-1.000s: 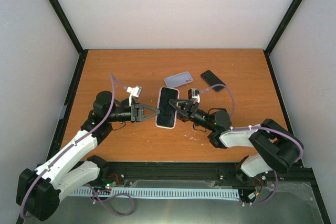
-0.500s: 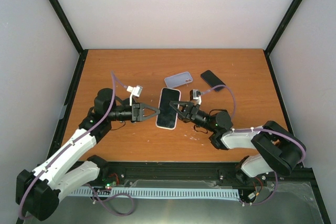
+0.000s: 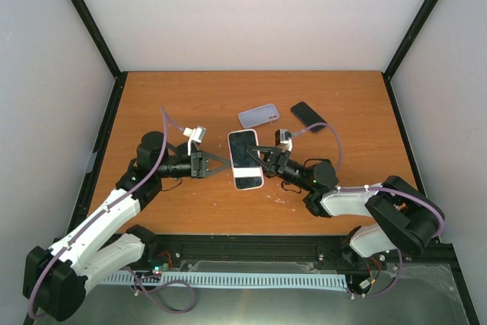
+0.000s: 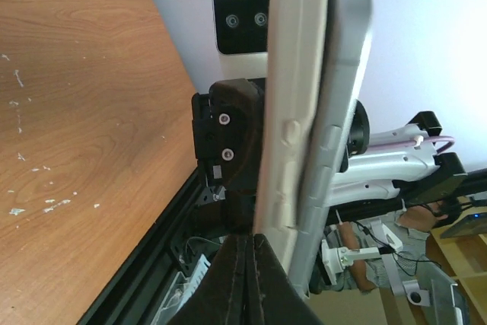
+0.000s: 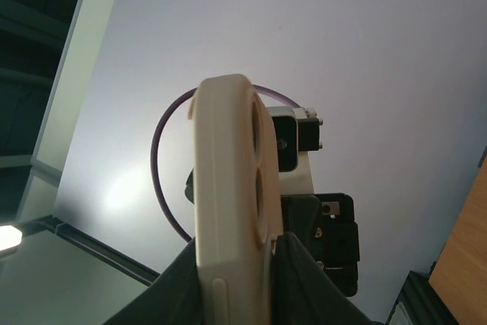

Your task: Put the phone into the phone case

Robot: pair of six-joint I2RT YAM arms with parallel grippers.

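A phone [image 3: 245, 157] with a dark screen sits in a cream case and is held off the table between both grippers. My right gripper [image 3: 261, 159] is part open, clamped on its right edge. In the right wrist view the fingers of that gripper [image 5: 232, 264] clamp the cream case [image 5: 228, 188] on both sides, below its camera cut-out. My left gripper [image 3: 227, 164] is shut, with its tip against the left edge. In the left wrist view the closed tip of the left gripper [image 4: 247, 245] touches the cream case [image 4: 293, 112]. There the grey phone body [image 4: 344, 97] stands partly proud of the case.
A pale lavender case [image 3: 259, 116] and a black phone [image 3: 308, 116] lie on the wooden table [image 3: 190, 104] behind the grippers. A black rail [image 3: 251, 245] runs along the table's near edge. White walls and black posts enclose the sides.
The held phone has turned from leaning top-right to leaning slightly top-left. The left gripper's tip stays against its left edge. The right gripper keeps its hold.
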